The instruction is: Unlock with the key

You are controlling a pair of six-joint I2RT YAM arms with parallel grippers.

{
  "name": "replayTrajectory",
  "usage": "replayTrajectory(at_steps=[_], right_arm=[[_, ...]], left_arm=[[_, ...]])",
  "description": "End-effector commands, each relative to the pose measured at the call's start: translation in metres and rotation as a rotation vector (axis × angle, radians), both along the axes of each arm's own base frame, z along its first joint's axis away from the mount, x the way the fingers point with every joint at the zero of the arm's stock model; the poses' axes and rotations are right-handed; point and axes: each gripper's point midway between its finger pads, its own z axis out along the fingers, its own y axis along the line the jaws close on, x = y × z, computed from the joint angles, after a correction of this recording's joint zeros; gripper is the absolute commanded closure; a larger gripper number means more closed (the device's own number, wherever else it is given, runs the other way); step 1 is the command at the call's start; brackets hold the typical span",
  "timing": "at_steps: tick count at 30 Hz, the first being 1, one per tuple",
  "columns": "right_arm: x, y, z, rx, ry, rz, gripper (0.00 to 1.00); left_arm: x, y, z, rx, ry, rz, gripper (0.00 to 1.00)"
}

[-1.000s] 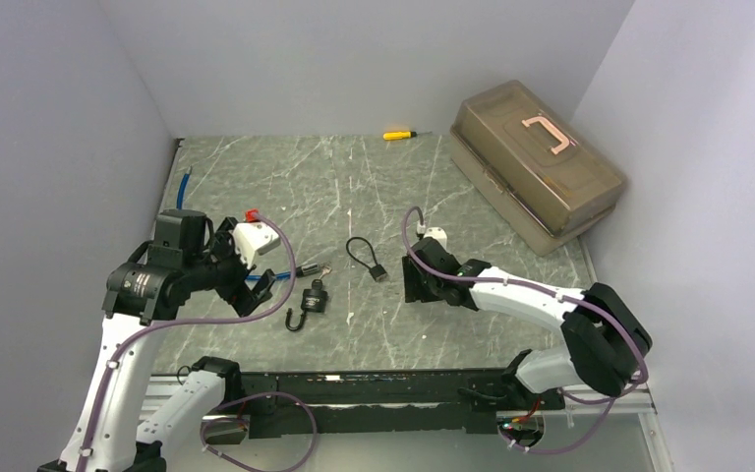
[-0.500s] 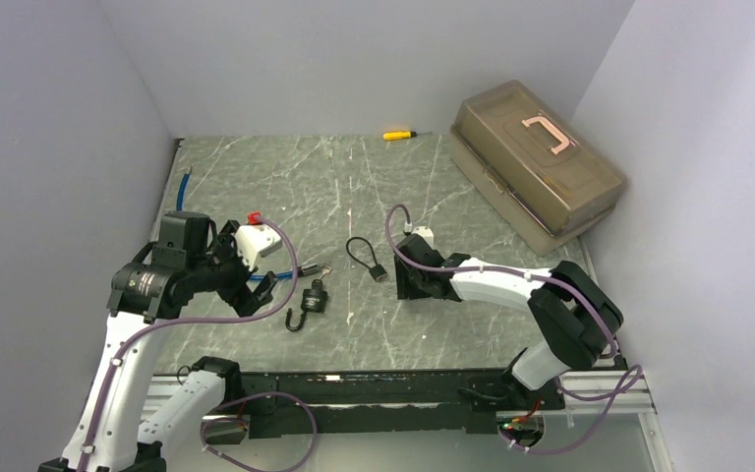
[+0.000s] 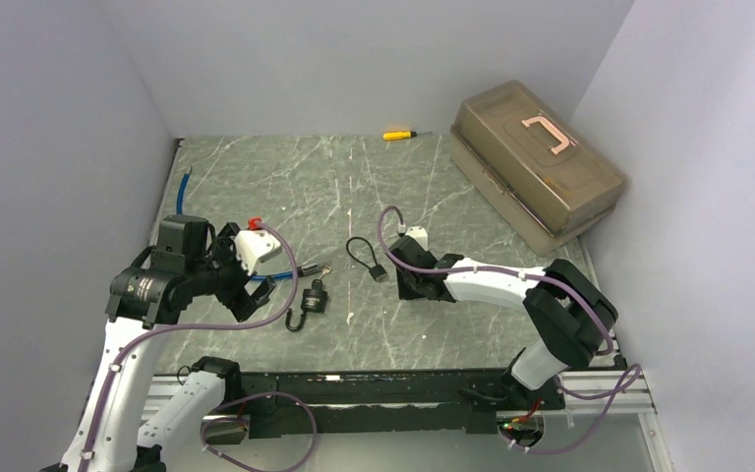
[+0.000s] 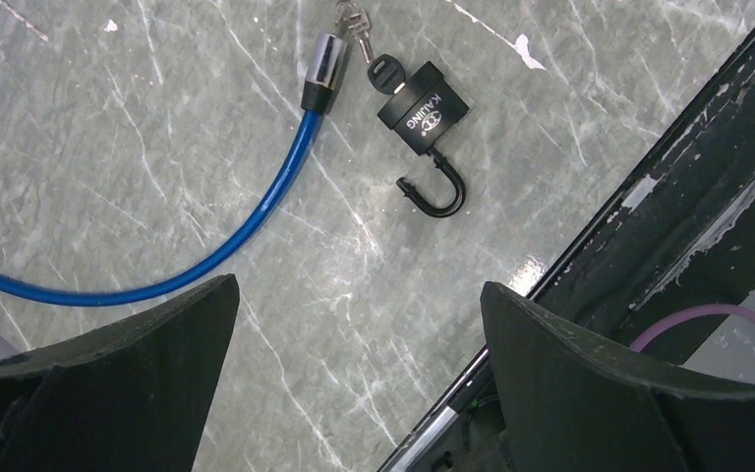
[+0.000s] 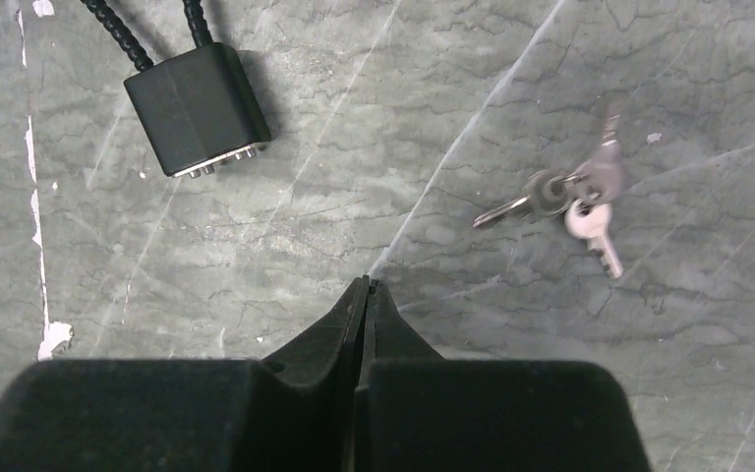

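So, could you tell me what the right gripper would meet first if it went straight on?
Probably bare tabletop: the shut right gripper aims between the black cable lock and the loose keys, missing both, though depth is unclear.

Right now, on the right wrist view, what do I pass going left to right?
cable lock → right gripper, shut on nothing → keys
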Motion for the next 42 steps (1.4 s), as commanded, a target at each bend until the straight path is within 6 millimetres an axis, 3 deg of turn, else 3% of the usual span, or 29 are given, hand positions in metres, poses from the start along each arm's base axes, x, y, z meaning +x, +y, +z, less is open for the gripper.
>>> replayTrajectory(at_steps=[1, 9, 12, 15, 16, 21, 28, 36, 42], right_arm=[[0.011, 0.006, 0.017, 0.017, -0.049, 0.008, 1.0], [0.015, -0.004, 0.043, 0.009, -0.128, 0.015, 0.99], [0.027, -0.019, 0.049, -0.016, -0.153, -0.019, 0.64], [0.04, -0.036, 0.052, -0.031, -0.152, -0.062, 0.46], [0.044, -0.042, 0.051, -0.039, -0.143, -0.076, 0.44], [0.052, -0.054, 0.04, -0.044, -0.106, -0.132, 0.49], [0.067, -0.055, 0.023, -0.063, -0.09, -0.154, 0.55], [0.066, -0.056, 0.01, -0.065, -0.062, -0.156, 0.75], [0.065, -0.054, 0.003, -0.058, -0.05, -0.156, 0.74]], left_arm=[[-0.003, 0.004, 0.004, 0.033, -0.015, -0.03, 0.01], [0.001, 0.011, 0.013, 0.108, -0.012, -0.068, 0.01], [0.004, 0.006, 0.022, 0.08, -0.014, -0.069, 0.01], [0.004, 0.0, 0.025, 0.043, 0.006, -0.067, 0.01], [0.004, -0.001, 0.025, 0.032, 0.015, -0.067, 0.01], [0.004, -0.003, 0.019, 0.023, 0.029, -0.065, 0.01], [0.004, -0.006, 0.018, 0.002, 0.031, -0.062, 0.01], [0.004, -0.005, 0.014, 0.008, 0.034, -0.06, 0.01], [0.003, -0.006, 0.014, 0.006, 0.034, -0.063, 0.01]])
